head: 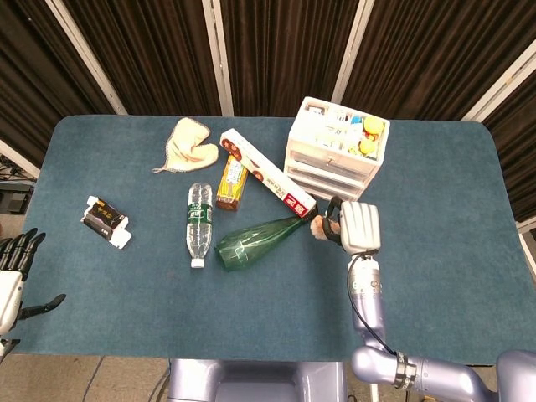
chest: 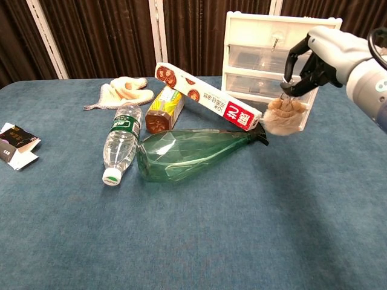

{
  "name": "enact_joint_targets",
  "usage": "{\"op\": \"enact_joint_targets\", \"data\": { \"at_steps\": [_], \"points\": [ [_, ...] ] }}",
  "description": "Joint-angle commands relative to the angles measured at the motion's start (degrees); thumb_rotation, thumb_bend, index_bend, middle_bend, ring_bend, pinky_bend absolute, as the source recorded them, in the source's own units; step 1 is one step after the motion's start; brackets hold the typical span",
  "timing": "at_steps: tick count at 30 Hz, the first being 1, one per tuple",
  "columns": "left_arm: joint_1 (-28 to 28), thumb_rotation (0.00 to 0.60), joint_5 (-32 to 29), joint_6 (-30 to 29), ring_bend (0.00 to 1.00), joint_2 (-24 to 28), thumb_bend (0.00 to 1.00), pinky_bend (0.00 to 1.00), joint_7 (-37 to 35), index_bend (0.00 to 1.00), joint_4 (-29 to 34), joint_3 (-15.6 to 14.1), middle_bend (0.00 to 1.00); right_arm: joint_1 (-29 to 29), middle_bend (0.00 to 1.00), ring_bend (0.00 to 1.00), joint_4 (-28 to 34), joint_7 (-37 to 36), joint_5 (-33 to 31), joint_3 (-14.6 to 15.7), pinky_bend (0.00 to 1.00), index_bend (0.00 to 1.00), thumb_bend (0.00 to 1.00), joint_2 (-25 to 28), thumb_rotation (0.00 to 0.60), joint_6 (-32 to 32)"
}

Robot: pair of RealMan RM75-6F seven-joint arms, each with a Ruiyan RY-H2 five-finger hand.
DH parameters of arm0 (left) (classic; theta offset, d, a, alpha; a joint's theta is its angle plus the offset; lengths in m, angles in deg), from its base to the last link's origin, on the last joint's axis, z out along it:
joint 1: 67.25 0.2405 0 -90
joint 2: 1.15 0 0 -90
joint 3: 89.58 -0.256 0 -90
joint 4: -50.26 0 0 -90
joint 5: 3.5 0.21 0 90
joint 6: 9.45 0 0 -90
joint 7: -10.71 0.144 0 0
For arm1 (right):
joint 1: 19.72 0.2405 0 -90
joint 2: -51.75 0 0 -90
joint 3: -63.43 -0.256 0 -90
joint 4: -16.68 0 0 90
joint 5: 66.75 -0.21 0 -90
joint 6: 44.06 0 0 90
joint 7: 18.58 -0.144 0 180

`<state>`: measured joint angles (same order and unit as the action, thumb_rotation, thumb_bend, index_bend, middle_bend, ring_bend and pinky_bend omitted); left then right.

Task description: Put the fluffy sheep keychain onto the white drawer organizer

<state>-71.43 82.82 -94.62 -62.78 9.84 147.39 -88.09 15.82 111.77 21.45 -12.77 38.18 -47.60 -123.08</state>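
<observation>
The fluffy tan sheep keychain (chest: 285,117) hangs in the air from its ring, pinched by my right hand (chest: 319,56) in front of the drawers' lower fronts. From above, the sheep keychain (head: 319,226) shows just left of the right hand (head: 358,227), near the green bottle's cap. The white drawer organizer (chest: 277,66) stands at the back right; its top (head: 339,127) holds small items. My left hand (head: 12,268) hangs open off the table's left edge.
A green plastic bottle (chest: 190,152) lies on its side mid-table, with a clear water bottle (chest: 120,140), a long foil box (chest: 207,98), a brown packet (chest: 164,108) and a cloth (chest: 123,90) behind. A small black-and-white pack (chest: 15,145) lies far left.
</observation>
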Motion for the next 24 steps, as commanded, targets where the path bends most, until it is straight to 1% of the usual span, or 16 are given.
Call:
{"op": "enact_joint_targets", "data": {
  "at_steps": [1, 9, 19, 24],
  "points": [
    [0.02, 0.600, -0.07, -0.06, 0.00, -0.02, 0.08, 0.00, -0.24, 0.00, 0.02, 0.07, 0.00, 1.31, 1.00, 1.00, -1.68, -1.31, 1.06, -0.89, 0.90, 0.59, 0.38, -0.89, 0.600, -0.04],
    [-0.10, 0.600, -0.25, 0.36, 0.00, 0.26, 0.08, 0.00, -1.25, 0.00, 0.24, 0.08, 0.00, 4.21, 1.00, 1.00, -6.40, -3.04, 2.44, -2.00, 0.90, 0.59, 0.38, -2.91, 0.600, -0.07],
    [-0.30, 0.600, -0.89, 1.23, 0.00, 0.80, 0.08, 0.00, -2.59, 0.00, 0.72, 0.10, 0.00, 7.93, 1.00, 1.00, -15.18, -5.22, 4.16, -2.29, 0.90, 0.59, 0.38, -6.26, 0.600, 0.75],
    [-0.41, 0.600, -1.34, 1.69, 0.00, 1.04, 0.08, 0.00, -2.91, 0.00, 1.03, 0.15, 0.00, 9.89, 1.00, 1.00, -19.38, -7.05, 4.50, -3.51, 0.90, 0.59, 0.38, -8.22, 0.600, 0.91]
  ]
}}
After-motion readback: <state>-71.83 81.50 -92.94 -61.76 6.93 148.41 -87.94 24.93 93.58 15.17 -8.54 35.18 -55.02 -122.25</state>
